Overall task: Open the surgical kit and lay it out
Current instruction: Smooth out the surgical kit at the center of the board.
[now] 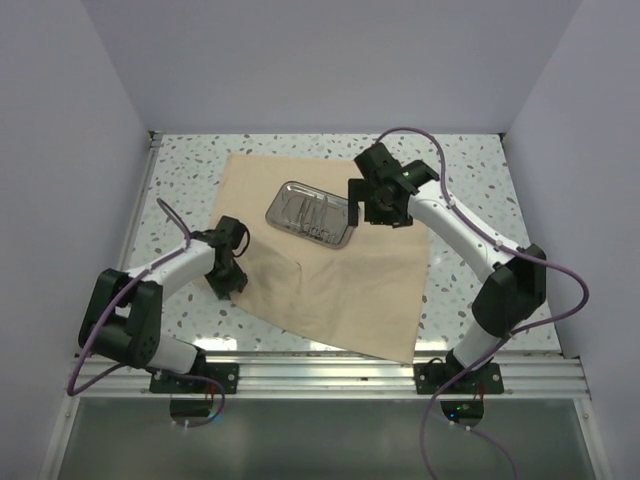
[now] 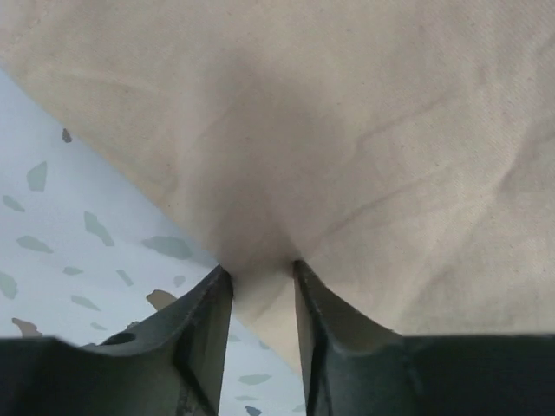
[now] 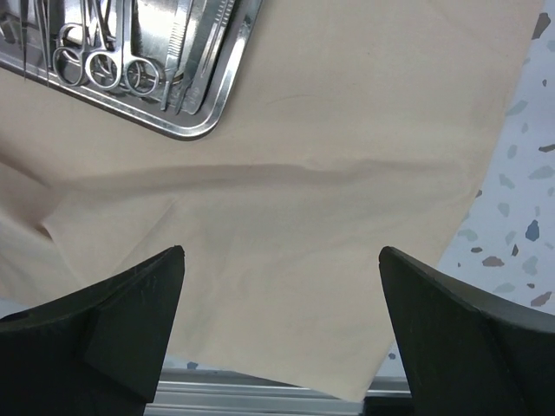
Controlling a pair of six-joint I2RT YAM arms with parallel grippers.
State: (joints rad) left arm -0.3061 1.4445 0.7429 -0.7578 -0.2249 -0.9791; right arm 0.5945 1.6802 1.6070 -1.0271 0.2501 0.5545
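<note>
The tan cloth wrap point(image 1: 340, 290) lies spread flat on the speckled table, with a small wrinkle near its middle. The shiny steel tray point(image 1: 272, 212) sits on its far part and holds several thin metal instruments point(image 1: 310, 212). My right gripper point(image 1: 378, 212) hovers just right of the tray, open wide and empty; its view shows the tray's corner point(image 3: 195, 130), scissor-type instruments point(image 3: 104, 69) and cloth point(image 3: 329, 173) below the gripper point(image 3: 282, 251). My left gripper point(image 1: 228, 275) is low at the cloth's left edge. Its jaws point(image 2: 260, 269) stand narrowly apart, astride the flat cloth edge point(image 2: 390, 130).
The speckled tabletop point(image 1: 480, 180) shows around the cloth and in the left wrist view point(image 2: 69, 243). An aluminium rail point(image 1: 330, 375) runs along the near edge, just beyond the cloth's near corner point(image 3: 260, 390). Plain walls enclose the left, right and back.
</note>
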